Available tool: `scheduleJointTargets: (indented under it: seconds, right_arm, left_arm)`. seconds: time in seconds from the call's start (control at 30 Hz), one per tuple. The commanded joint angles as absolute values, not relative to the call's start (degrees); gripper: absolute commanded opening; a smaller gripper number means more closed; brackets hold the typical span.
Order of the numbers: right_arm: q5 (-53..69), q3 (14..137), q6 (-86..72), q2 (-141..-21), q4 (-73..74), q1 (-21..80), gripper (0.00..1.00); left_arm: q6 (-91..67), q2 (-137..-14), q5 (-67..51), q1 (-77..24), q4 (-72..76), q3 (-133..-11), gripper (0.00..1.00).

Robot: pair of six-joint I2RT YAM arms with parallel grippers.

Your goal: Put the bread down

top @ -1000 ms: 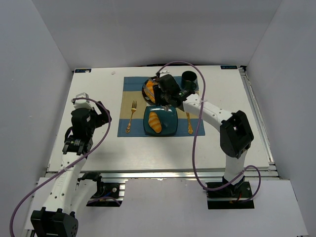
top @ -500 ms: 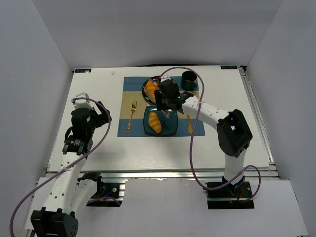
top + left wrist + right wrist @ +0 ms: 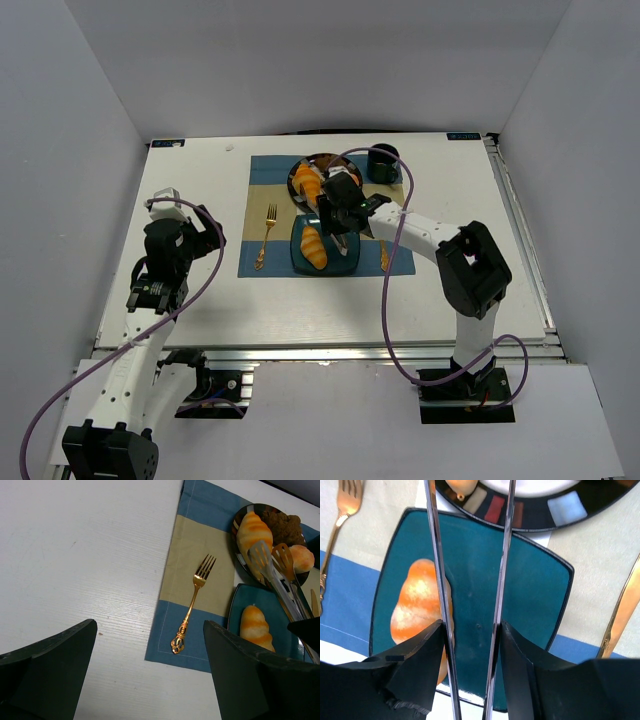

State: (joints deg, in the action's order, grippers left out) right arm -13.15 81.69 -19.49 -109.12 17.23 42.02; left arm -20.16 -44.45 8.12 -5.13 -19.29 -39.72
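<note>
One bread (image 3: 314, 247) (image 3: 420, 605) lies on the left half of the square teal plate (image 3: 346, 258) (image 3: 530, 595). A second bread (image 3: 308, 181) (image 3: 254, 530) rests on the round dark plate (image 3: 297, 172) (image 3: 237, 527) behind it. My right gripper (image 3: 338, 215) (image 3: 470, 627) hangs over the teal plate, shut on a pair of metal tongs (image 3: 270, 567) (image 3: 505, 555). The tongs' two tips reach over the dark plate beside the second bread, and nothing shows between them. My left gripper (image 3: 195, 235) (image 3: 150, 625) hovers open over the bare table left of the placemat.
A gold fork (image 3: 266, 235) (image 3: 192, 600) lies on the placemat (image 3: 200, 545) left of the plates, a gold knife (image 3: 384, 252) (image 3: 622, 607) to the right. A dark brown pastry (image 3: 282, 525) and a small round bun (image 3: 302, 557) share the dark plate. A dark cup (image 3: 382, 160) stands behind.
My right gripper with the tongs has drawn back from over the dark plate toward the near side and now sits above the teal plate. The left arm has not moved.
</note>
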Motion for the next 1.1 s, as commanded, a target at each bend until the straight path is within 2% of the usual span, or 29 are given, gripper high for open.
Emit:
scheduleJointTargets:
  seconds: [0.0, 0.2, 0.4, 0.63, 0.87, 1.07]
  right_arm:
    - [-12.31, 81.04, -20.56, -105.82, 15.03, 41.92, 0.53]
    - [-11.43, 81.91, -20.57, -106.43, 15.21, 41.92, 0.51]
    - [-10.46, 83.76, -20.65, -107.05, 15.56, 41.92, 0.41]
    - [-11.42, 86.22, -20.48, -105.21, 17.13, 41.92, 0.37]
    - [-13.18, 90.70, -19.16, -99.59, 20.73, 41.92, 0.36]
    - [-13.44, 83.77, -16.79, -89.68, 23.46, 42.54, 0.36]
  left_arm:
    - [-20.04, -44.12, 7.82, -5.36, -19.16, -39.46, 0.98]
    - [-20.04, -44.12, 7.82, -5.36, -19.16, -39.46, 0.98]
    - [-20.04, -44.03, 7.91, -5.36, -19.25, -39.46, 0.98]
    - [-20.04, -44.12, 7.91, -5.36, -19.16, -39.46, 0.98]
    - [-20.04, -44.38, 7.82, -5.36, -19.16, -39.46, 0.98]
    - [-20.04, -44.30, 8.17, -5.36, -19.25, -39.55, 0.98]
